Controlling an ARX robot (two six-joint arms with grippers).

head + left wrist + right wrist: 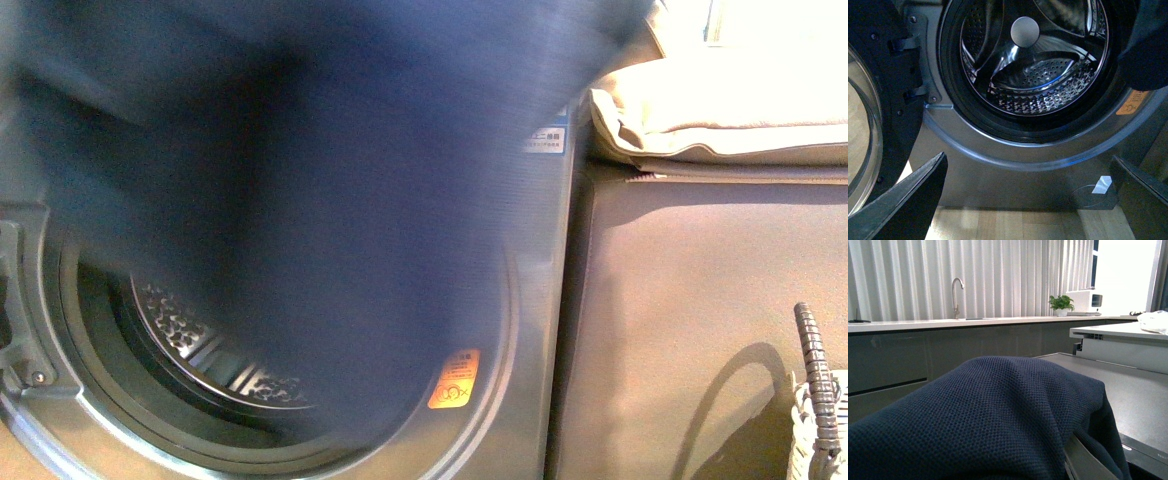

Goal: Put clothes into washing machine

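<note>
The clothes (330, 180), a large dark navy knitted garment, hang blurred in front of the washing machine (535, 300) and cover most of its round porthole. In the right wrist view the clothes (998, 415) drape over my right gripper, which is shut on them. Only one grey finger (1088, 462) shows under the fabric. My left gripper (1028, 200) is open and empty, low before the machine's front panel, below the perforated steel drum (1033, 65). A corner of the clothes (1148, 45) hangs at the porthole's edge.
The machine's door (863, 140) stands open beside the porthole. An orange sticker (455, 380) is on the rim. A beige-grey cabinet (700, 300) with beige cushions (720, 100) stands on the right, a woven basket (820, 420) before it. The floor (1013, 225) is wooden.
</note>
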